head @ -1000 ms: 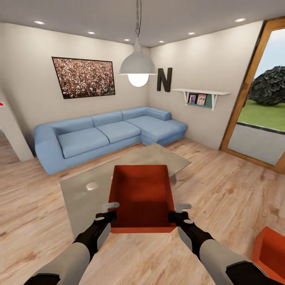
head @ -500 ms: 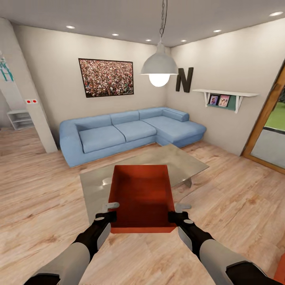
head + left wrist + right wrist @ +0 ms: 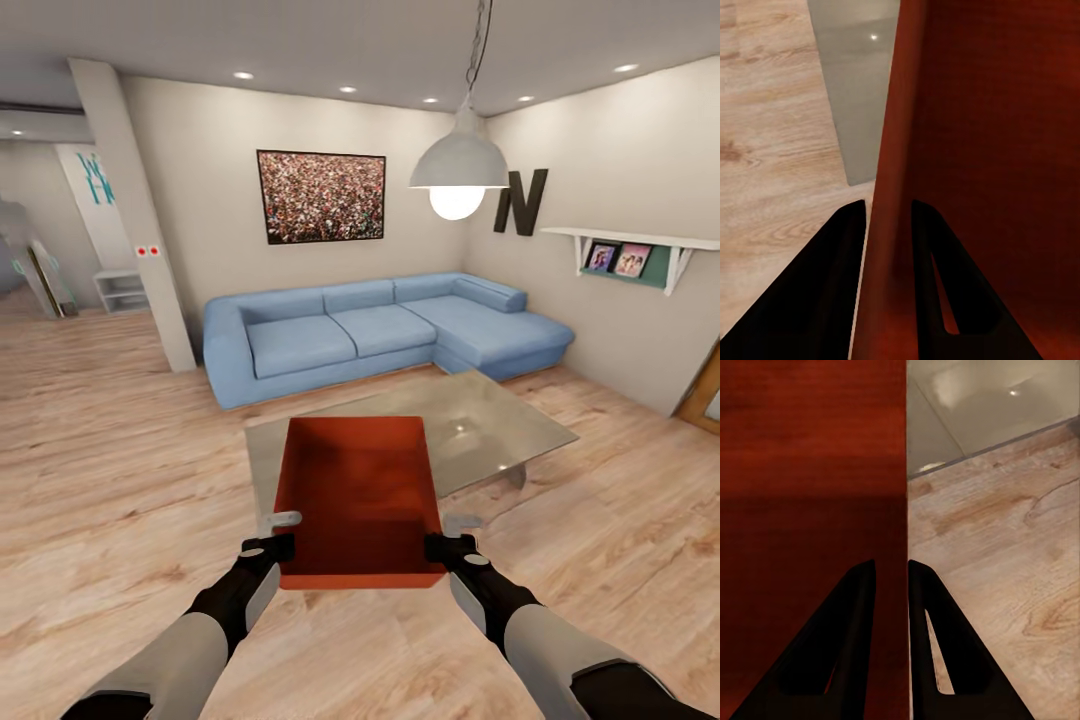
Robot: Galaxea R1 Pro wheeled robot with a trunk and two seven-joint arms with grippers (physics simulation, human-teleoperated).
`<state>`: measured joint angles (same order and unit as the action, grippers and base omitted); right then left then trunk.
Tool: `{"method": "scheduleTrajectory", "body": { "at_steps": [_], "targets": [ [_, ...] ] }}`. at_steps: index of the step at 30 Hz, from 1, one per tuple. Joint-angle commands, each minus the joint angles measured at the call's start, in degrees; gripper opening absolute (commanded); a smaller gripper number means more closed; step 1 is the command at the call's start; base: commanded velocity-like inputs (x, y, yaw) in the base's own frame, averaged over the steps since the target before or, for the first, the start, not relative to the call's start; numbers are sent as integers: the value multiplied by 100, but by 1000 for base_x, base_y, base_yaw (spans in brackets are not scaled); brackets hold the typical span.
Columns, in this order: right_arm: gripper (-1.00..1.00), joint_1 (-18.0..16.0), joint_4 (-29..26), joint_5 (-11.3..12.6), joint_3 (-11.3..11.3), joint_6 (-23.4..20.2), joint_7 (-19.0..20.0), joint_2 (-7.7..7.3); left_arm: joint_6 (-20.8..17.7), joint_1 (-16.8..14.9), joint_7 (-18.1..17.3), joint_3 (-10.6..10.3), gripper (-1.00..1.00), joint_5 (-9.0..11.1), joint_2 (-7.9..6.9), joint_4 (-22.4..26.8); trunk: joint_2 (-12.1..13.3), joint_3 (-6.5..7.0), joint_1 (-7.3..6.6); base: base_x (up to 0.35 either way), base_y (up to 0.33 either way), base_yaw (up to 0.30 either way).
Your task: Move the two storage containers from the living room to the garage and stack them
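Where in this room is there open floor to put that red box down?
Wood floor lies bare between the glass coffee table, the white pillar and the blue sofa, and again right of the table toward the wall. It is crowded straight ahead: the storage container, held by left gripper and right gripper, hangs over the table's near corner.

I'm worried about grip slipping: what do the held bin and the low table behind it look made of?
The storage container looks like thin matte orange-red wood: walls with fine streaks of grain, though a render leaves that open. The left pincer and right pincer each clamp a side wall. The coffee table top looks like glass: glossy, reflecting lamp glints.
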<state>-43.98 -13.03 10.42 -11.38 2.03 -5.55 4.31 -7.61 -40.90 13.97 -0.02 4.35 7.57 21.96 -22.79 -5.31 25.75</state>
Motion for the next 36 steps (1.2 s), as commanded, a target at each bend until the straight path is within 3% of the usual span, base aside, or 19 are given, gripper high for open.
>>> {"method": "scheduleTrajectory", "body": {
  "at_steps": [1,36],
  "targets": [
    [-100,-6,20,66,83,25,-51,-3,-38,-5,243,72,-100,-110,-194,37,-13,-12,3,0,0,288],
    [-100,-6,20,66,83,34,-51,0,-38,-5,239,72,-100,-107,-194,37,-13,170,3,0,0,248]
  ]
}}
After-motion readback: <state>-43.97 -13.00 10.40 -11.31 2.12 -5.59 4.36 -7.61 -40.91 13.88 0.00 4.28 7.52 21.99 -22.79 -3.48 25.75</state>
